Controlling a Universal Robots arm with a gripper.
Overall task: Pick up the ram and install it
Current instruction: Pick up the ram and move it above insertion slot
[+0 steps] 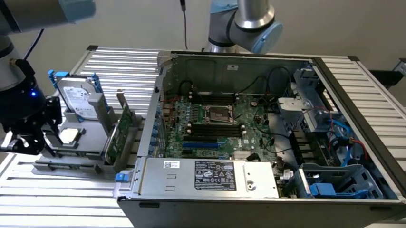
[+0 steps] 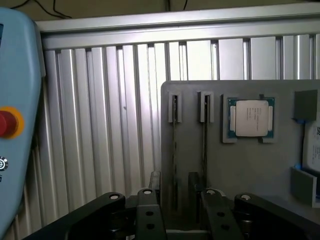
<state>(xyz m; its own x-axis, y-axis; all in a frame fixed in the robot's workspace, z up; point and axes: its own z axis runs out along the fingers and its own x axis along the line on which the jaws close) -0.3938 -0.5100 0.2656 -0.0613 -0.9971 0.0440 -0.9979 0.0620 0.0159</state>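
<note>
Two thin ram sticks stand on edge in the slots of a grey holder plate (image 2: 240,165). One ram stick (image 2: 174,150) and the other (image 2: 205,145) are seen edge-on as narrow dark lines. My gripper (image 2: 182,217) hovers above the near end of these slots, open, with one black finger (image 2: 149,212) on each side and nothing between them. In the exterior view my gripper (image 1: 30,142) hangs over the holder (image 1: 76,142) at the exterior view's left, beside the open computer case (image 1: 266,142). The black memory slots (image 1: 216,128) lie on the motherboard.
A processor chip (image 2: 251,118) sits in the holder beside the sticks. A hard drive (image 1: 79,97) and a tall green expansion card (image 1: 120,128) stand upright in the holder. A light-blue pendant with a red button (image 2: 7,122) lies on the ribbed aluminium table (image 2: 100,125).
</note>
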